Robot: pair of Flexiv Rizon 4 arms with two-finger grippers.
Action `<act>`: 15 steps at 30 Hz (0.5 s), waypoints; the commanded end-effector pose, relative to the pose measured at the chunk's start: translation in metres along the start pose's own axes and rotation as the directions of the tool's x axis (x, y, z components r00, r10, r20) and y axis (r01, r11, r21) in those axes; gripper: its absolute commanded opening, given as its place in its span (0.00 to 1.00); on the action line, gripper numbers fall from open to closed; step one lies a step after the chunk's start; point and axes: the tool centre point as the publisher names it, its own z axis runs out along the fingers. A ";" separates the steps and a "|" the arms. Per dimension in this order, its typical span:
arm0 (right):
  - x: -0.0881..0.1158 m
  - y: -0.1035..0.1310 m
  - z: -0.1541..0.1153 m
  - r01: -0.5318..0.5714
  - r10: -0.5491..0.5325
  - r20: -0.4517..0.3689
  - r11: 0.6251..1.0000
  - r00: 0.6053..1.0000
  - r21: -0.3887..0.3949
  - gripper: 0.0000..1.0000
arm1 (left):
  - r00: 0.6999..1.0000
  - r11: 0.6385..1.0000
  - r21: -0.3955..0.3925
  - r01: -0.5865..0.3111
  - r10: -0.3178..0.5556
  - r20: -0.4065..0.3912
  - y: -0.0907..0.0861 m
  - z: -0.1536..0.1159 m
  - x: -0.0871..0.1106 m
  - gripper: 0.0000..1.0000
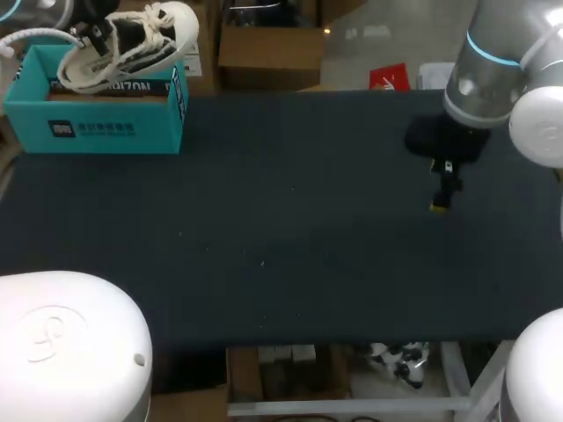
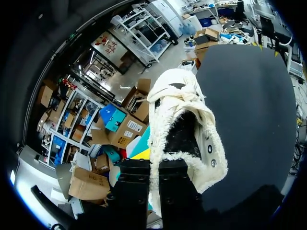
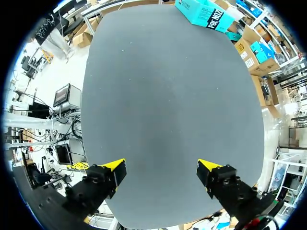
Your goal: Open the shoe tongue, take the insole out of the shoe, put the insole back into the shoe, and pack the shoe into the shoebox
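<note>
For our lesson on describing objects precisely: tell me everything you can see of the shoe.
The shoe is black with thick white fleecy trim, soft and woolly-looking, with round eyelets beside its open mouth. It hangs tilted over the open teal shoebox; whether its lower end touches the box cannot be told. The left gripper holds it by the rim of its opening, and nothing else is seen touching it.

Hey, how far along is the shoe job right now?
Late stage. Looks done: the shoe is up off the table, at the shoebox. In hand: the left end effector grips it above the open box. Left: lowering it in and letting go. Whether the insole is back inside I cannot tell; the shoe's inside looks dark. The right end effector hangs open over the table.
</note>
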 end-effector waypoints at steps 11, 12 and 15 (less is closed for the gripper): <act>0.000 0.000 0.000 0.000 0.000 0.000 1.000 1.000 0.002 1.00 | 0.999 0.999 -0.028 -0.021 0.022 0.024 0.054 0.057 -0.074 0.00; 0.000 0.000 0.000 0.000 0.000 0.000 1.000 1.000 0.002 1.00 | 0.999 0.999 -0.036 -0.035 0.036 0.026 0.058 0.062 -0.077 0.00; 0.000 0.000 0.000 0.000 0.000 0.000 1.000 1.000 0.002 1.00 | 0.998 0.997 -0.052 -0.054 0.056 0.023 0.072 0.078 -0.083 0.00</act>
